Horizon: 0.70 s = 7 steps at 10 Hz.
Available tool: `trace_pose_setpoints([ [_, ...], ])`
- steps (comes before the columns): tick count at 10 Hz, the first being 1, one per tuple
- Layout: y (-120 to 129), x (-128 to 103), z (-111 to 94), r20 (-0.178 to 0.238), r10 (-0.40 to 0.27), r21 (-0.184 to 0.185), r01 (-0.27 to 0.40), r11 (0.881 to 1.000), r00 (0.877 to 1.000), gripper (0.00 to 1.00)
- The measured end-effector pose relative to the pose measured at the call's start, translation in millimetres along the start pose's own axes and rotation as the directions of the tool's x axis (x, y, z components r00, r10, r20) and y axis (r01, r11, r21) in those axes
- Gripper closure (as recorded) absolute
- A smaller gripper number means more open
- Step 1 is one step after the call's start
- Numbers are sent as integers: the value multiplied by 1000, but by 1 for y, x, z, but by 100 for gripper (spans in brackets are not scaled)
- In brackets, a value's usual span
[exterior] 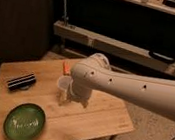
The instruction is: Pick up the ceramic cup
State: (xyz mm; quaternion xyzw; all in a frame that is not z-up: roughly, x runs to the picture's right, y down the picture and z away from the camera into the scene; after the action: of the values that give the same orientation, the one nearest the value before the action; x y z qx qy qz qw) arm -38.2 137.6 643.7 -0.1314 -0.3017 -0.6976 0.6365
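Note:
The ceramic cup [64,84] is a small white cup with a round rim, near the middle of the wooden table [100,117]. My white arm reaches in from the right, and its thick wrist [87,77] hangs right over the cup's right side. My gripper [73,100] points down at the table just right of and below the cup, held well above it; the wrist hides most of it. A small orange item [65,68] sits just behind the cup.
A green plate [24,122] lies at the table's front left. A black striped object [21,82] lies at the left. A dark cabinet stands behind on the left, and low metal shelving [116,44] runs behind the table.

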Motion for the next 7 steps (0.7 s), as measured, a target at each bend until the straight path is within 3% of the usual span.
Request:
trace_pose_setpoints([
  [5, 0, 3, -2, -3, -8, 13, 8, 1000, 1000, 31],
  [7, 3, 27, -6, -17, -16, 95, 17, 995, 1000, 31],
])
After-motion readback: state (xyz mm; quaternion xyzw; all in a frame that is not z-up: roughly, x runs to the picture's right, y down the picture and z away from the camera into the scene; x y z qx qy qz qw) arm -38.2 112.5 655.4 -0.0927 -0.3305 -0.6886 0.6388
